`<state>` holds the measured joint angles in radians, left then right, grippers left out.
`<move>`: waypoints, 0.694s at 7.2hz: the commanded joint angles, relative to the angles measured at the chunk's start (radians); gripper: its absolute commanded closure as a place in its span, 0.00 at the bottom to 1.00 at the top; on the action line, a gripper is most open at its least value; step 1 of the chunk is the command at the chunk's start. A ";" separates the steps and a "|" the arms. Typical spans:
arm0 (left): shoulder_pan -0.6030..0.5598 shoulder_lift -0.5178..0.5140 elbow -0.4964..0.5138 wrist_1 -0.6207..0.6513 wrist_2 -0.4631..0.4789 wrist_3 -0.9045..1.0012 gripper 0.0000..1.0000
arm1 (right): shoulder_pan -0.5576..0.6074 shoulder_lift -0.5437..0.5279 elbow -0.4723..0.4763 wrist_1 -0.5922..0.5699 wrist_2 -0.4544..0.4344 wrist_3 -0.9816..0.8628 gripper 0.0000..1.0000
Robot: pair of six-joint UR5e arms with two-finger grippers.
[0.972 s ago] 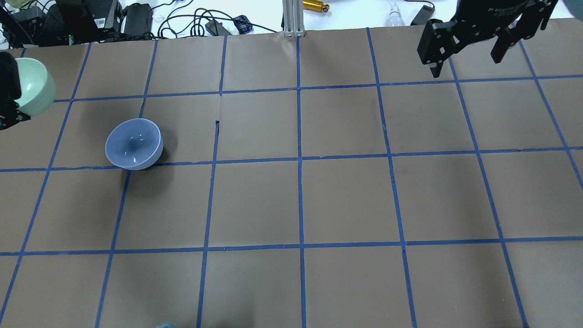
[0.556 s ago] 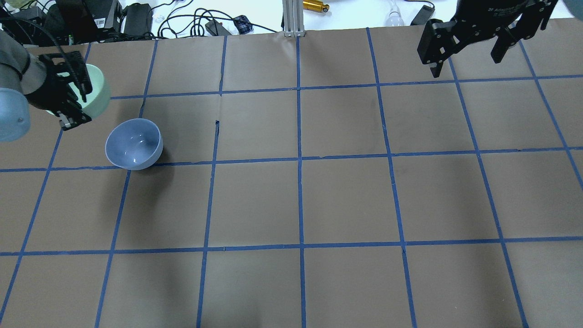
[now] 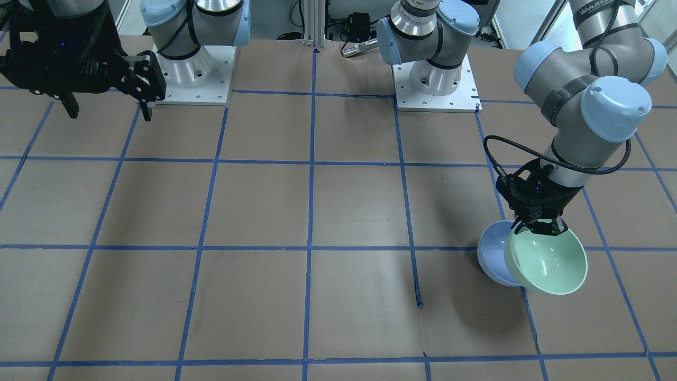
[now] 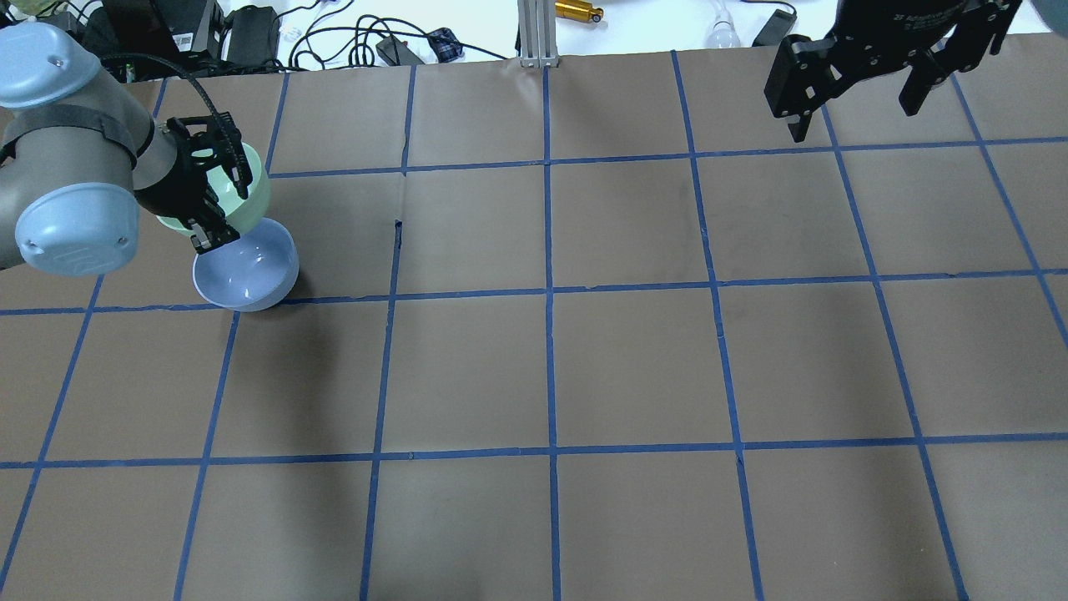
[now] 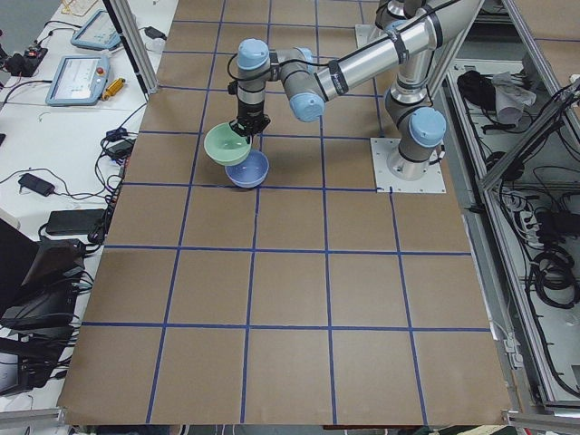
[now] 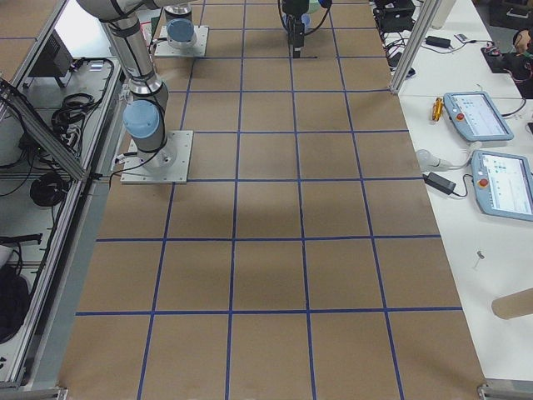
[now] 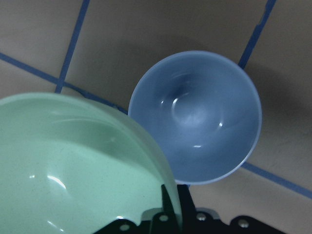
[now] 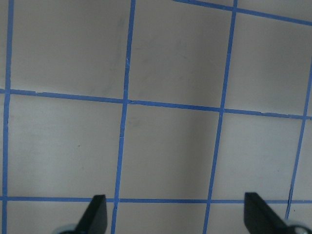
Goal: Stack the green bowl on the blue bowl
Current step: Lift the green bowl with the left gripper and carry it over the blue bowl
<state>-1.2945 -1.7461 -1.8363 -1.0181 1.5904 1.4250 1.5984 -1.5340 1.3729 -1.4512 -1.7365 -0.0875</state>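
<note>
The green bowl (image 3: 550, 263) hangs in the air, its rim clamped by my left gripper (image 3: 540, 228). It overlaps the far edge of the blue bowl (image 4: 250, 271), which stands upright on the table at the left. In the left wrist view the green bowl (image 7: 73, 165) fills the lower left and the blue bowl (image 7: 200, 117) lies beyond it, empty. In the overhead view the green bowl (image 4: 250, 196) sits behind my left gripper (image 4: 219, 199). My right gripper (image 4: 859, 92) is open and empty, high over the far right of the table.
The brown table paper with a blue tape grid (image 4: 551, 292) spreads to the right of the bowls. Cables, power bricks and a metal post (image 4: 534, 33) lie along the far edge. The two arm bases (image 3: 433, 79) stand at the robot's side.
My left arm has swung in from the left edge with the green bowl, toward the right and nearer, until it overlaps the blue bowl. The blue bowl and right arm have not moved.
</note>
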 commanded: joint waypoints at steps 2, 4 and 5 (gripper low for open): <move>0.000 -0.015 -0.036 -0.004 0.005 -0.003 1.00 | 0.000 0.000 0.000 0.000 0.000 0.000 0.00; 0.001 -0.013 -0.058 0.018 0.037 -0.002 1.00 | 0.000 0.000 0.000 0.000 0.000 0.000 0.00; 0.001 -0.015 -0.060 0.016 0.054 -0.001 1.00 | -0.001 0.000 0.000 0.000 0.000 0.000 0.00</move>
<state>-1.2937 -1.7599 -1.8909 -1.0038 1.6276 1.4230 1.5982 -1.5340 1.3729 -1.4511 -1.7365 -0.0874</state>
